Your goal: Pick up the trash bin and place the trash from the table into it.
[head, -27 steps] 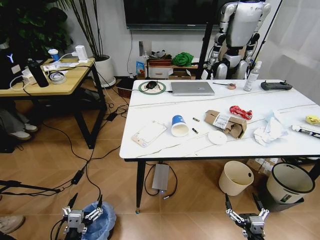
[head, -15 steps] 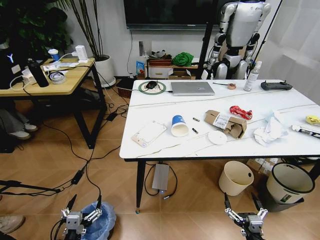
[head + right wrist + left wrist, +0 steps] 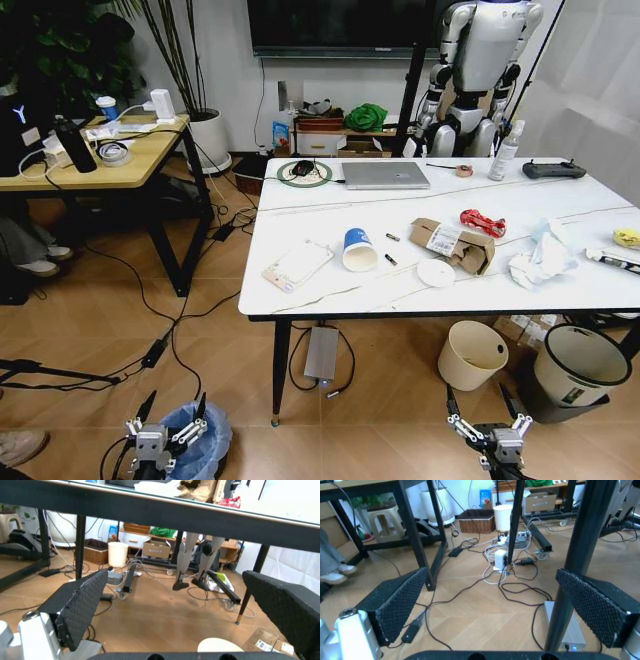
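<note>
the left gripper (image 3: 171,416) is hovering with fingers spread beside the blue-lined trash bin (image 3: 203,437) on the floor, seemingly lining up a grasp. the right gripper (image 3: 476,410) is waiting, fingers apart. the trash (image 3: 452,245) is lying scattered on the table (image 3: 330,225).

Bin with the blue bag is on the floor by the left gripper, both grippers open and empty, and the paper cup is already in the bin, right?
Not quite: the paper cup is on the table, as the head view shows. The rest holds: the trash bin sits on the floor beside the left gripper, and the right gripper is likewise open and empty.
</note>
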Controlling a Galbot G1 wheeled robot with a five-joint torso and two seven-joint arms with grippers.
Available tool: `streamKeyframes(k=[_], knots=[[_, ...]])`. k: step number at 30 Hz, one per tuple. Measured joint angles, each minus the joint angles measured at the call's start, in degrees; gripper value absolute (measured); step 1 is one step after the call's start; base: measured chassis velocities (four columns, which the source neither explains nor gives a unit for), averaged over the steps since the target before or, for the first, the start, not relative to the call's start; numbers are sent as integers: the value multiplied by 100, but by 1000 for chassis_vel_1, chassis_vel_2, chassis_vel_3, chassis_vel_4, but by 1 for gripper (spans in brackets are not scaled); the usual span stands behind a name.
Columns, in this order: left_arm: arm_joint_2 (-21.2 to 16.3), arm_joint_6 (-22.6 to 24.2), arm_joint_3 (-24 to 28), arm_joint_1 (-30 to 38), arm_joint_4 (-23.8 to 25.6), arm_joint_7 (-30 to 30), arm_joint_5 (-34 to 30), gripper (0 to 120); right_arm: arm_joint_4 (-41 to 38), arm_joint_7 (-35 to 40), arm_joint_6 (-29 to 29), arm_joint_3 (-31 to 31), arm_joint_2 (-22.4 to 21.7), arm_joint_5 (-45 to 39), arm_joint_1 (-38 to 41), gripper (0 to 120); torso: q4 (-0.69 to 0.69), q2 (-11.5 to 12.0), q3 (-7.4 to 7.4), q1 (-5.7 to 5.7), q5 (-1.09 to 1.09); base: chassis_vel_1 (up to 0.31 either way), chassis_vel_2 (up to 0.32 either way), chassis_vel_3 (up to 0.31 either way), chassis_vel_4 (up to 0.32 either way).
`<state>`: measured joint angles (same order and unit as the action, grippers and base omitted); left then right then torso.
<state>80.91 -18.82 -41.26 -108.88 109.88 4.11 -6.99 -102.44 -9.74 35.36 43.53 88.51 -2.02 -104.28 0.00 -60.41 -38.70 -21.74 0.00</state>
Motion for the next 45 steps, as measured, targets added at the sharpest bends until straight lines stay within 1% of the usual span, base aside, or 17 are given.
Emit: streamKeyframes(k=[1,7,9,15,17,21,28,30,35,39,43,45], knots=[[0,0,0,0,0,0,0,100,0,0,0,0,0,0,0,100,0,0,0,0,0,0,0,0,0],[15,-24,0,-14,19,1,6,100,-20,-9,0,0,1,-1,-17,100,0,221,122,98,0,0,0,0,0],[17,-25,2,-15,23,1,9,100,-21,-10,0,0,1,-1,-18,100,0,239,131,107,0,0,0,0,0],[32,-31,19,-16,30,1,23,100,-34,-23,6,-3,15,-1,-27,100,0,438,246,192,0,0,0,0,0],[32,-34,22,-16,31,2,23,100,-36,-23,6,-3,15,-1,-28,100,0,452,254,198,0,0,0,0,0],[35,-44,28,-16,31,1,24,100,-45,-26,6,-3,15,-1,-31,100,0,580,327,253,0,0,0,0,0],[38,-56,27,-17,31,-2,20,100,-46,-29,7,-3,13,1,-33,100,0,725,407,318,0,0,0,0,0],[41,-59,27,-17,31,-2,16,100,-46,-31,6,-3,9,2,-34,100,0,825,467,359,0,0,0,0,0],[41,-64,27,-13,20,-2,14,100,-47,-32,7,-1,5,2,-33,100,0,915,519,397,0,0,0,0,0],[51,-65,29,2,15,-2,13,100,-47,-33,7,0,3,3,-28,100,0,1101,626,478,0,0,0,0,0],[54,-65,31,5,12,-1,11,100,-47,-32,7,-1,1,3,-25,100,0,1175,667,508,0,0,0,0,0],[55,-67,32,9,-4,-1,6,100,-47,-33,5,-1,-3,3,-23,100,0,1273,724,550,0,0,0,0,0]])
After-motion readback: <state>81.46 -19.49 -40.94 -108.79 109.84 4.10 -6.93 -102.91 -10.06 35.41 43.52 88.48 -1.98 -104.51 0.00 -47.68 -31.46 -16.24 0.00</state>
